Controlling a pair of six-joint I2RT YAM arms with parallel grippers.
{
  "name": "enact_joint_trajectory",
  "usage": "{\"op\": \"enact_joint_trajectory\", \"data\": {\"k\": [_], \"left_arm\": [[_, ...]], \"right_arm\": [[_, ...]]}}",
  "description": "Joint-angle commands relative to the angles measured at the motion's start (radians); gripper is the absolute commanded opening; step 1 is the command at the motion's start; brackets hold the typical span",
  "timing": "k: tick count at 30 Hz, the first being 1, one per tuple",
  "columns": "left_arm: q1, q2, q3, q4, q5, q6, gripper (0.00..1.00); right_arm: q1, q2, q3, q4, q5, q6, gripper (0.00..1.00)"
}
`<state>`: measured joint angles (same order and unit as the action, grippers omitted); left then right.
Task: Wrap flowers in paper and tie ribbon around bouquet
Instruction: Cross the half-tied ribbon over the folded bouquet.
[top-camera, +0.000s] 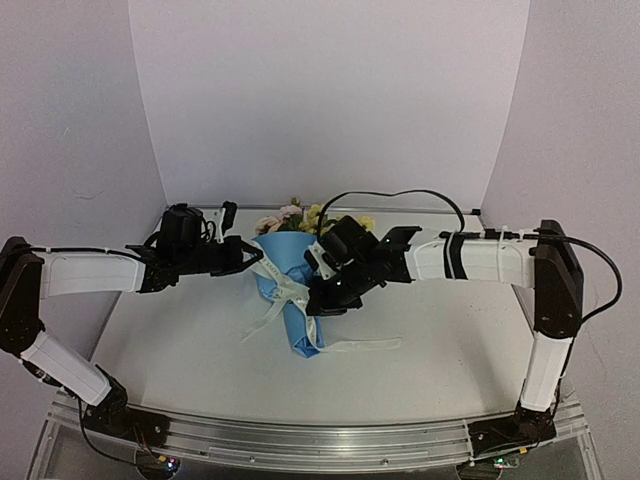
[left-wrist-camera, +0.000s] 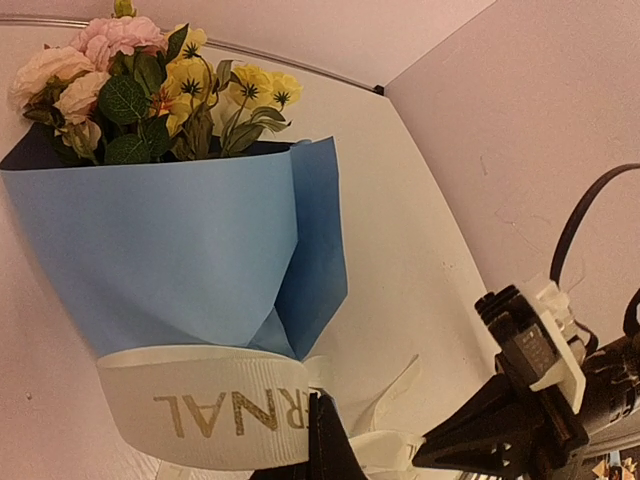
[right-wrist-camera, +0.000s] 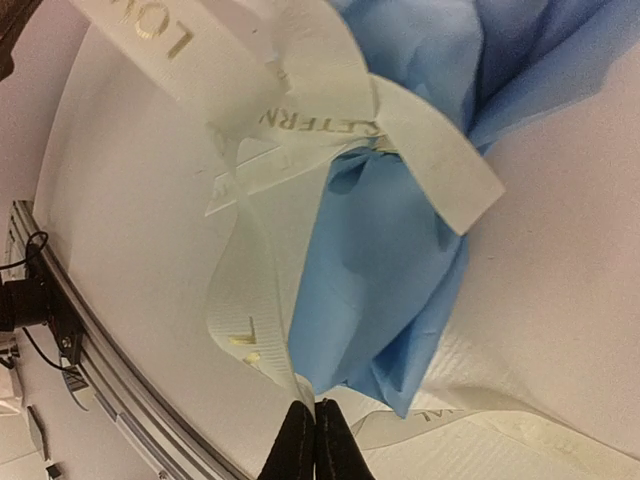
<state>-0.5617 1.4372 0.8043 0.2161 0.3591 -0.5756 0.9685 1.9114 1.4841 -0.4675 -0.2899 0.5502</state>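
Both jaws fully closed, pinching ribbon (right-wrist-camera: 430, 145) | I see bouquet (top-camera: 278, 258) between left gripper (top-camera: 252, 256) and right gripper (right-wrist-camera: 315, 435) | axis runs far-to-near.

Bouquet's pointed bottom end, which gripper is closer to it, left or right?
Right. The right gripper is shut on the ribbon just beside the pointed end of the bouquet; the left gripper sits up by its wide rim, farther off.

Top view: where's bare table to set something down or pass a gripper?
Front-left: table bare between left arm, bouquet and rail. Front-right: bare between ribbon tail, right arm and rail. Crowded: centre, left gripper and right gripper at the bouquet.
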Motion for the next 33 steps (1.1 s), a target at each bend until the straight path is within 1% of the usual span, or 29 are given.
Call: {"op": "enact_joint_trajectory", "data": {"k": [1, 6, 10, 19, 27, 30, 33], "left_arm": [[0.006, -0.01, 0.031, 0.011, 0.06, 0.022, 0.0], [0.006, -0.003, 0.029, 0.021, 0.09, 0.021, 0.0], [0.006, -0.004, 0.03, 0.023, 0.106, 0.022, 0.0], [0.006, -0.025, -0.006, 0.051, 0.142, 0.013, 0.0], [0.005, -0.037, -0.025, 0.069, 0.203, 0.012, 0.0], [0.004, -0.051, -0.036, 0.074, 0.225, 0.013, 0.0], [0.003, -0.07, -0.044, 0.075, 0.241, 0.018, 0.0]], "right_arm": [[-0.021, 0.013, 0.13, -0.204, 0.153, -0.107, 0.03], [-0.028, 0.111, 0.227, -0.209, 0.153, -0.158, 0.02], [-0.027, 0.198, 0.306, -0.19, 0.129, -0.148, 0.01], [-0.027, 0.281, 0.333, -0.116, 0.162, -0.039, 0.02], [-0.027, 0.311, 0.376, -0.11, 0.31, 0.077, 0.06], [-0.028, 0.337, 0.405, -0.112, 0.319, 0.104, 0.08], [-0.029, 0.334, 0.398, -0.112, 0.309, 0.115, 0.11]]}}
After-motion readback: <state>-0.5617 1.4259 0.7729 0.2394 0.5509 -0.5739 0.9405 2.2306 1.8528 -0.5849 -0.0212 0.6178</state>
